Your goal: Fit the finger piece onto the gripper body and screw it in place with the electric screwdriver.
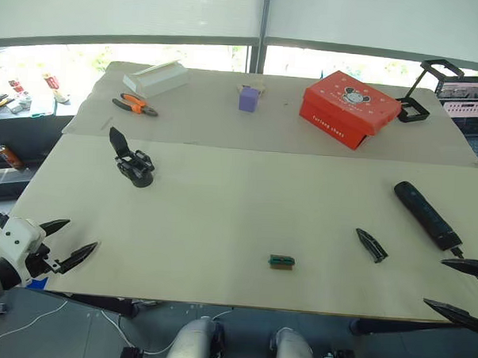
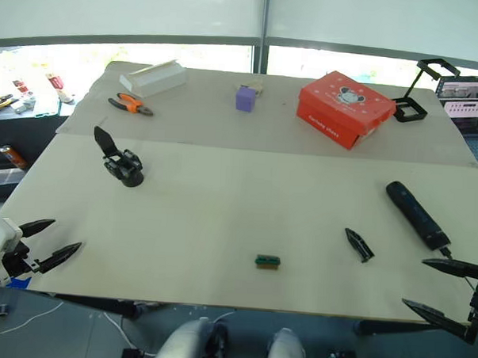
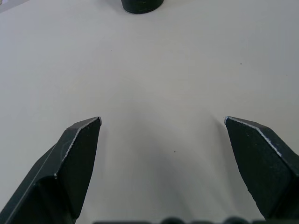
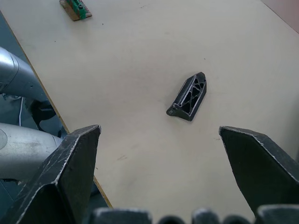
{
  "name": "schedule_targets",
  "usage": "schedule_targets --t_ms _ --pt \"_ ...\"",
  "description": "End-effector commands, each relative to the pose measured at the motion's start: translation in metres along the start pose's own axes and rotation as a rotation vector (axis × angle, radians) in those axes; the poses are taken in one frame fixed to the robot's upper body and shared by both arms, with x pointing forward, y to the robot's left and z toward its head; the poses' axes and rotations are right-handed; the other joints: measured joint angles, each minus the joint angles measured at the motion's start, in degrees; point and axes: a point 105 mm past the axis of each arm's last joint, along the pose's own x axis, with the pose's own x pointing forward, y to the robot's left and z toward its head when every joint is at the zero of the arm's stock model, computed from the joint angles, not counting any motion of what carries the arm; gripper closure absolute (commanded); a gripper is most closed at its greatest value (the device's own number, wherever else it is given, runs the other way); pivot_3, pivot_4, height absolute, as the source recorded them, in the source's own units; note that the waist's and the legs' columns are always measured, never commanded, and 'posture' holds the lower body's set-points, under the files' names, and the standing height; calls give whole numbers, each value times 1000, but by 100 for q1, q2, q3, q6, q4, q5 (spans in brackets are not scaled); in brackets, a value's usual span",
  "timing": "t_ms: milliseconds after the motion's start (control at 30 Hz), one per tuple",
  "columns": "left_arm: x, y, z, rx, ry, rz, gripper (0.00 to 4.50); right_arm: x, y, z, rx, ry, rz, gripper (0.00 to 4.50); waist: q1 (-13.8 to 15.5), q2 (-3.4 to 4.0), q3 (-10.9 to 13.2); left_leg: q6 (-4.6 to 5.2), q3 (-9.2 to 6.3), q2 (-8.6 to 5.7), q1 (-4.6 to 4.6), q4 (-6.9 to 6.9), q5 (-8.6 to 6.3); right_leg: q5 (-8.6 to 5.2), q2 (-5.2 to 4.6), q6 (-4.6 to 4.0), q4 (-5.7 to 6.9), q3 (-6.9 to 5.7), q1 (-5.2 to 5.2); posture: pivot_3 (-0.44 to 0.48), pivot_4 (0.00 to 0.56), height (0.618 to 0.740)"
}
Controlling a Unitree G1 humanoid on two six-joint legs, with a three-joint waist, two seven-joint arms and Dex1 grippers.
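Observation:
The finger piece (image 1: 372, 245) is a small black wedge lying flat near the table's front right; the right wrist view shows its ribbed side (image 4: 188, 97). The gripper body (image 1: 134, 164), a chunky black block with one pointed finger up, stands at the left middle of the table. The electric screwdriver (image 1: 426, 214) lies at the right edge. My right gripper (image 1: 461, 290) hangs open at the front right corner, short of the finger piece. My left gripper (image 1: 68, 240) is open at the front left corner, empty, with the gripper body's base (image 3: 141, 4) ahead of it.
A small green-brown block (image 1: 281, 262) lies near the front edge in the middle. At the back stand a red box (image 1: 349, 108), a purple cube (image 1: 249, 98), orange-handled pliers (image 1: 134, 105) and a white box (image 1: 155, 77). A black frame stand (image 1: 424, 92) sits at the back right.

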Motion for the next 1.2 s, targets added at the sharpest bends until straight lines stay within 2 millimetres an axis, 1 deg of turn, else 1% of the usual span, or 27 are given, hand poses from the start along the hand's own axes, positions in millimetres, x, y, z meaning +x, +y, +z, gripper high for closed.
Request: schedule_targets --t_ms 33,67,100,133,200,233,300,367,400,433,500,533,633,700,767,867,1000,1100,1200 --pt "-10 4 18 -17 -90 37 0 14 4 25 7 -133 15 23 -1 -1 0 0 0 0 0 0 0 0 0 0 0 0 0 0 150 740" --pt "-15 4 21 -65 -132 63 0 25 9 45 1 -261 21 23 -16 -4 1 0 0 0 0 0 0 0 0 0 0 1 -2 0 150 740" --pt "-19 3 22 -104 -157 85 0 31 11 61 -5 -364 20 23 -65 -7 -1 -2 -1 7 -1 -8 1 0 -3 -1 -3 5 -4 0 150 740" --pt "-23 3 22 -149 -182 102 0 35 13 74 -6 -438 22 23 -91 -7 -1 -11 -1 25 1 -10 -3 3 -4 -6 -16 15 1 0 150 740" --pt "-30 7 18 -200 -198 175 0 40 14 89 -11 -527 13 23 -93 4 5 -13 -1 35 2 -9 -4 3 0 -11 -17 15 2 0 150 740" --pt "-35 8 14 -225 -212 237 0 45 18 101 -27 -602 15 23 -78 5 5 -15 -1 34 3 -9 -3 3 2 -12 -12 11 -1 0 150 740" --pt "-41 8 9 -252 -229 317 0 50 23 117 -51 -706 21 23 -72 2 3 -20 1 36 5 -10 0 2 6 -15 -12 7 0 0 150 740" --pt "-39 3 9 -270 -247 344 0 53 27 127 -60 -766 20 23 -56 -1 4 -20 1 34 6 -10 0 2 6 -16 -11 3 1 0 150 740" --pt "-37 -1 11 -279 -256 343 0 55 32 128 0 -760 84 23 -25 -2 4 -20 2 32 5 -9 0 2 7 -16 -11 -1 2 0 150 740" --pt "-29 -8 14 -333 -274 311 0 58 37 130 4 -756 112 23 15 -5 5 -20 2 21 4 -8 0 2 10 -16 -4 -6 3 0 150 740" --pt "-10 -22 20 -334 -256 257 0 64 44 130 19 -747 139 23 99 -12 3 -18 1 10 4 -6 -1 3 4 -14 -1 -5 4 0 150 740" --pt "0 -26 26 -334 -267 245 0 66 44 130 8 -751 127 23 139 -14 1 -16 0 8 5 -5 -2 4 1 -12 -2 -5 7 0 150 740" --pt "30 -29 44 -301 -290 243 0 68 41 129 1 -748 119 23 165 -15 1 -16 1 1 5 -1 -1 9 4 -5 -1 0 7 0 150 740" --pt "53 -35 55 -324 -307 180 0 69 39 130 -8 -743 117 23 161 -21 -3 -20 1 1 5 1 1 10 10 -6 4 -1 7 0 150 740" --pt "72 -30 58 -308 -299 174 0 70 38 131 -17 -738 124 23 145 -19 -5 -23 3 0 5 2 5 11 17 -7 9 -3 6 0 150 740" --pt "92 -14 58 -298 -289 215 0 71 38 131 -24 -734 128 23 73 -23 -7 -24 7 -2 8 1 7 11 35 -9 12 -8 7 0 150 740" --pt "121 -10 52 -253 -200 204 0 72 39 132 -24 -735 127 23 53 -25 -7 -21 21 -3 5 -5 11 11 39 -11 15 -14 19 0 150 740" --pt "133 -7 55 -270 -209 211 0 71 40 132 -33 -734 120 23 70 -26 -6 -23 21 -2 6 -2 11 10 39 -10 11 -17 12 0 150 740" --pt "144 -10 58 -268 -224 193 0 71 40 132 -34 -734 110 23 75 -26 -6 -21 15 -2 11 -2 8 10 30 -10 9 -15 6 0 150 740"
